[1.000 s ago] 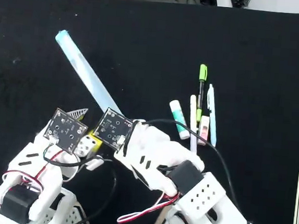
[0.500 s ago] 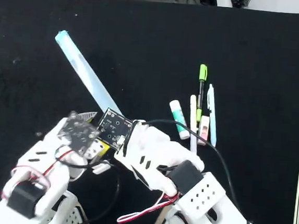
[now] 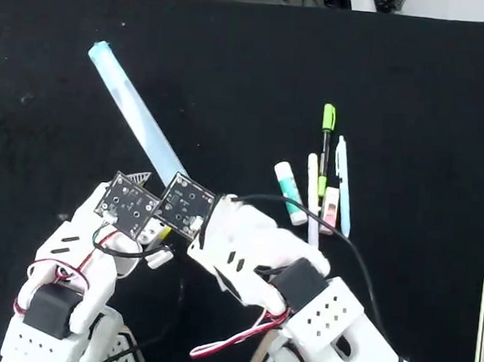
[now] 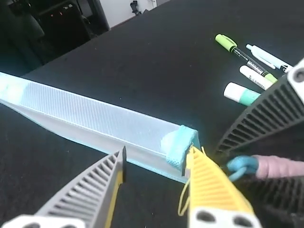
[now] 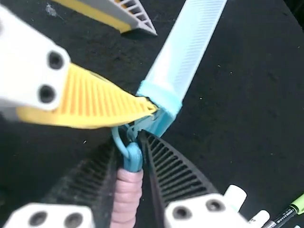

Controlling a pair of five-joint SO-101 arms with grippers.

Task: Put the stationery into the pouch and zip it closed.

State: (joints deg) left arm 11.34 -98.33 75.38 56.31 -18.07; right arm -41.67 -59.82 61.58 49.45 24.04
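The pouch [image 3: 137, 114], a long pale-blue sleeve, lies slantwise on the black table [image 3: 419, 95] with its near end between the 2 arms. The right gripper [image 5: 129, 145] has its black fingers pressed together on the zipper pull [image 5: 129, 159], a blue tab with a pink cord, right at that end. The left gripper [image 4: 156, 159] is part open across the same end, its yellow finger [image 4: 209, 190] touching the corner and the grey one on the pouch's other side. The 5 pieces of stationery [image 3: 318, 183] lie clustered on the table well apart from the pouch, so I judge the step in hand to be opening the zip. Next, the left fingers probably need to clamp the corner so the right can draw the pull along the pouch. Print on the pens [image 3: 342, 185] and glue stick [image 3: 290, 194] is too small to read
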